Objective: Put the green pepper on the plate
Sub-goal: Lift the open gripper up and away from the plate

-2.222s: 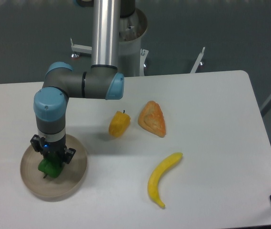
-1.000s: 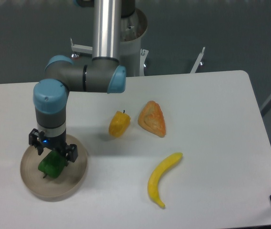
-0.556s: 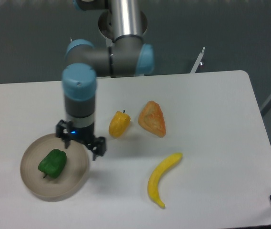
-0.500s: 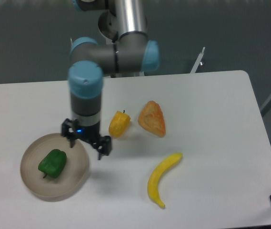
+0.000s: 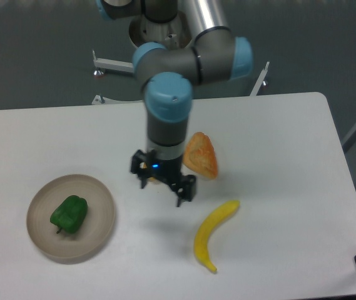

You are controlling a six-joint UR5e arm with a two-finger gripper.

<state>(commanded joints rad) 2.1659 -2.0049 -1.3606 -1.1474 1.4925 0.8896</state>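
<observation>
At the left of the white bench sits the plate, and the green pepper lies on it, a little left of the dish's middle, with its dark stem pointing toward the near rim. Well to the right, the claw hangs over the middle of the bench with its two fingers spread apart and nothing between them (a small blue light glows on its body). Just beside it on the right lies an orange wedge-shaped toy food, partly overlapped by the arm's wrist. Farther right and nearer the front edge lies a yellow banana, apart from the claw.
</observation>
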